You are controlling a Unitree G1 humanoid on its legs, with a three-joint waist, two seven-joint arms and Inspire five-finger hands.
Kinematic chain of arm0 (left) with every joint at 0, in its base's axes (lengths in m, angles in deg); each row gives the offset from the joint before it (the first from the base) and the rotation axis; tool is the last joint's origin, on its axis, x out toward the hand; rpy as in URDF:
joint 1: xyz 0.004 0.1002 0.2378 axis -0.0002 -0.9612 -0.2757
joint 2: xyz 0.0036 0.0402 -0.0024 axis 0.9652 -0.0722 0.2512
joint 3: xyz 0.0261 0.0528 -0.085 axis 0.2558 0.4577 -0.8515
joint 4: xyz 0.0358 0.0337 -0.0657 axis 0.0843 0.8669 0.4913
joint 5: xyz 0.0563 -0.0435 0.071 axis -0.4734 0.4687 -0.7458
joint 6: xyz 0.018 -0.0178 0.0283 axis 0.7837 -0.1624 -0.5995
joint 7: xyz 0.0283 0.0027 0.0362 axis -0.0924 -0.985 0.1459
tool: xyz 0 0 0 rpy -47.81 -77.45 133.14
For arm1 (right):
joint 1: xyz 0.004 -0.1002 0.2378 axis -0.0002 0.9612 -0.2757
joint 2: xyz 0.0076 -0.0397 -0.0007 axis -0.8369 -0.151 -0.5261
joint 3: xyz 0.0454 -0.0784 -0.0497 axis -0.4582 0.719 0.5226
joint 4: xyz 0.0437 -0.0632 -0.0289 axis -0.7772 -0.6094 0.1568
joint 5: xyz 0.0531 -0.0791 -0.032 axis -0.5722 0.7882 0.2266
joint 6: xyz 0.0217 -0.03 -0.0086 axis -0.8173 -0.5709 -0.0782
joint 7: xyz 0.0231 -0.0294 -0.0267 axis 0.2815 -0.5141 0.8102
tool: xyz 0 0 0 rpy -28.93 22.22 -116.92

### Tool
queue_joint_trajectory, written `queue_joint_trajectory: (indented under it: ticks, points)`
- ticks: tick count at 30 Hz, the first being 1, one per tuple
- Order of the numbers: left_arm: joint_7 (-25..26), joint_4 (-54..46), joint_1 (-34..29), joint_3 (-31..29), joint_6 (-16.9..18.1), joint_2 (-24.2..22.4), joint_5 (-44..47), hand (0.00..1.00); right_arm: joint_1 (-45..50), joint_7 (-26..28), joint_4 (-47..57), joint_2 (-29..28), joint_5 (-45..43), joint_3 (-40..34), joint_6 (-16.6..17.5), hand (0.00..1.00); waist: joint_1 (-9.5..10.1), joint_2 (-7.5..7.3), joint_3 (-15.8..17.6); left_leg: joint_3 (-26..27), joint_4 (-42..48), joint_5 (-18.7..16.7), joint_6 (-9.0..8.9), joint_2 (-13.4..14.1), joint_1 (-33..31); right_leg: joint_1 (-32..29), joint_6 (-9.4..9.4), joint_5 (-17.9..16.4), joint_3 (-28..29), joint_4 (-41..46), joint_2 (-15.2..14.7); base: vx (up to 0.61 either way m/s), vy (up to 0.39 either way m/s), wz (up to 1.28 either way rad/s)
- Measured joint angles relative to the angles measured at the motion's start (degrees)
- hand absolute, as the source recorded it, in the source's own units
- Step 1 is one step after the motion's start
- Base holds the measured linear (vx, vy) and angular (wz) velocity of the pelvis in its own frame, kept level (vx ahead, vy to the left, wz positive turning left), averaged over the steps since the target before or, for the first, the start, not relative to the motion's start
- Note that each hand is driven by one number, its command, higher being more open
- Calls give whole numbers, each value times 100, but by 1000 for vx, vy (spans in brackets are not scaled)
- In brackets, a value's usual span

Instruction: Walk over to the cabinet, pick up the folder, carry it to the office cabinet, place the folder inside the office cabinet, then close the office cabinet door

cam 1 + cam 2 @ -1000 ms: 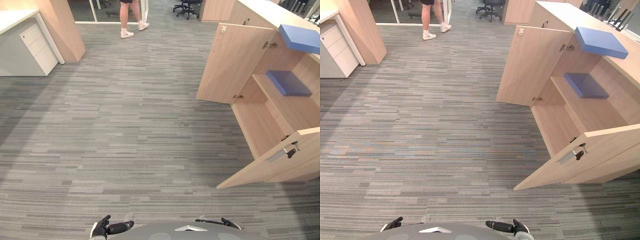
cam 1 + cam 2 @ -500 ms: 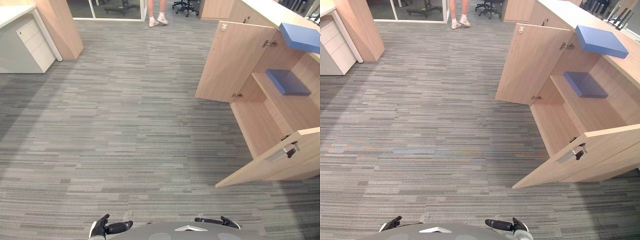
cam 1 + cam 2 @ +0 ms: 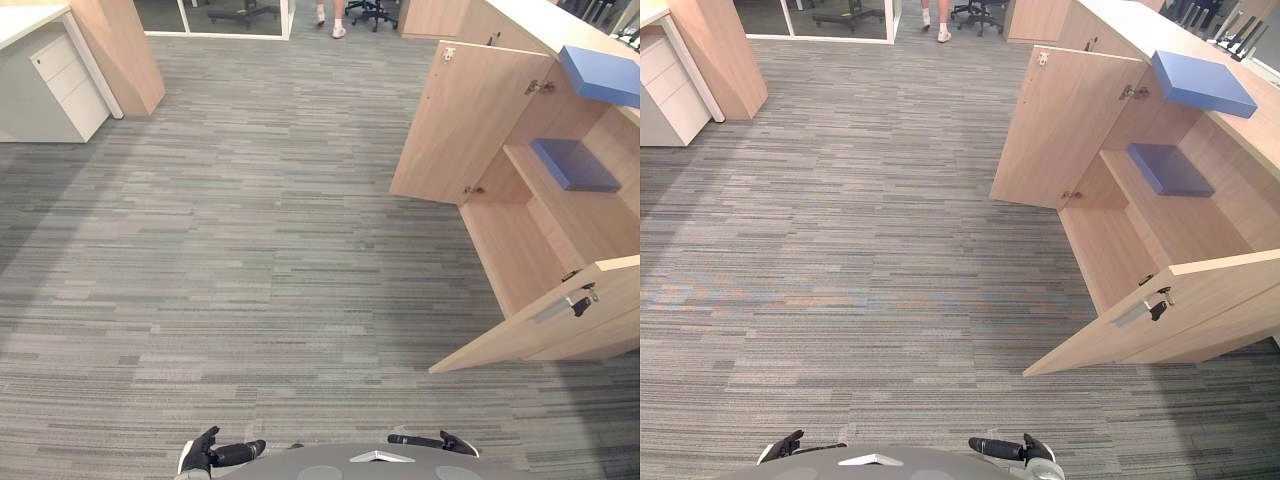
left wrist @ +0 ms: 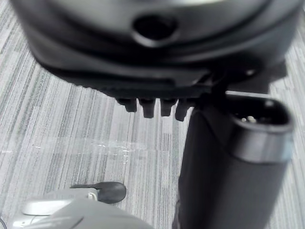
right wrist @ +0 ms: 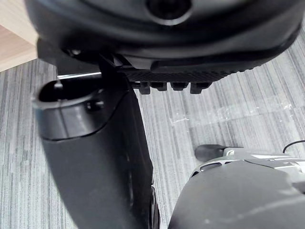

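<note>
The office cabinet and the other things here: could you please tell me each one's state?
Office cabinet: both doors open.
Blue folder on top: lying flat, untouched.
Blue folder on shelf: lying flat inside.
Drawer unit: drawers shut.
Left hand: open, empty.
Right hand: open, empty.

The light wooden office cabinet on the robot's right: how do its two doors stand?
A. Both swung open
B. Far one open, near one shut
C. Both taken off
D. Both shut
A: the far door and the near door of the light wooden office cabinet both stand swung out over the grey carpet, baring the shelf with a flat blue folder on it.
</note>
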Motion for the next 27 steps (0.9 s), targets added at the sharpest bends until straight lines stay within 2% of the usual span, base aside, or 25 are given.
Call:
queue_joint_trajectory:
  ticks: [7,8,10,11,12,13,14,15,16,17,19,21,22,23,24,25,27]
  points:
    - [2,-50,26,161,2,66,-12,100,-60,8,0,18,-24,132,-1,100,0,-33,27,-27,130,-40,-9,-19,-120,-51,-10,-11,-36,10,-22,0,0,2]
    - [2,-131,56,159,7,93,-11,100,-115,20,-5,13,-27,155,-2,100,-1,-67,139,-27,549,-242,-21,-32,-318,-49,-37,-32,-60,74,-48,-17,-4,10]
    - [4,-230,148,151,10,97,-5,100,-152,50,-13,33,-28,157,-4,100,16,-47,286,3,1473,-703,-73,17,-721,-101,-82,-140,-75,270,-35,-31,-8,5]
    - [17,-288,143,125,19,81,5,100,-157,62,-18,63,-28,171,-4,100,28,-7,348,70,2096,-984,-246,108,-961,-145,-124,-270,-71,400,5,-48,-5,2]
    - [16,-330,159,68,21,68,5,100,-166,62,-20,63,-28,180,-4,100,44,-7,374,121,2470,-1078,-380,132,-1111,-149,-165,-336,-54,439,6,-98,19,4]
    - [10,-470,191,-198,29,2,-2,100,-212,69,-28,73,-28,207,-5,100,61,10,416,259,3482,-1132,-473,219,-1576,-130,-192,-436,-47,545,19,-78,51,-7]
    - [-15,-647,200,-447,36,-116,3,100,-226,65,-33,120,-29,239,-4,100,118,66,481,444,4467,-1030,-594,372,-1990,-83,-233,-534,6,718,39,-52,72,-11]
    - [-16,-721,201,-564,42,-159,6,100,-224,61,-35,130,-29,251,-5,100,151,74,505,524,4899,-884,-639,440,-2171,-33,-246,-582,31,781,26,38,111,-25]
    - [-4,-812,191,-729,91,-206,20,100,-203,57,-45,138,-25,250,-8,100,168,46,520,770,5571,-874,-486,628,-2456,8,-231,-642,47,852,-17,68,111,-26]
    - [34,-827,203,-799,140,-229,64,100,-212,50,-46,142,-20,250,-17,100,197,54,531,963,5879,-1110,-403,910,-2649,90,-203,-686,154,861,-40,152,158,-30]
    - [54,-831,254,-858,147,-218,185,100,-218,46,-56,136,-15,249,-20,100,244,0,528,962,5549,-1345,-454,1140,-2846,90,-73,-771,307,918,-225,225,221,-34]
    - [89,-831,268,-851,146,-191,228,100,-213,41,-67,123,-19,247,-24,100,242,-57,536,751,4521,-1317,-546,1117,-2875,108,121,-889,393,943,-565,241,286,-29]
    - [120,-829,266,-825,144,-203,227,100,-212,50,-61,147,-17,249,-23,100,216,-21,518,521,3638,-1144,-689,1124,-2813,132,294,-991,453,946,-762,305,396,-20]
    - [170,-813,260,-752,139,-209,230,100,-208,56,-57,185,-16,252,-25,100,178,69,536,545,3018,-514,-761,1195,-2621,274,543,-1104,483,918,-926,407,490,-13]
    - [194,-762,275,-734,129,-149,232,100,-218,50,-63,121,-9,249,-29,100,155,-48,551,810,3018,-505,-527,1026,-2524,373,626,-1137,476,920,-1157,366,401,-9]
    - [249,-769,297,-736,126,-130,234,100,-196,103,-76,110,10,255,-34,100,159,-84,530,902,3018,-576,-518,955,-2521,356,634,-1124,492,964,-1229,399,318,-19]
    - [284,-763,387,-700,122,-108,233,100,-276,163,-61,33,17,114,-23,100,232,-144,461,1158,3003,-770,-327,860,-2360,243,468,-693,400,1177,-1180,425,269,-49]
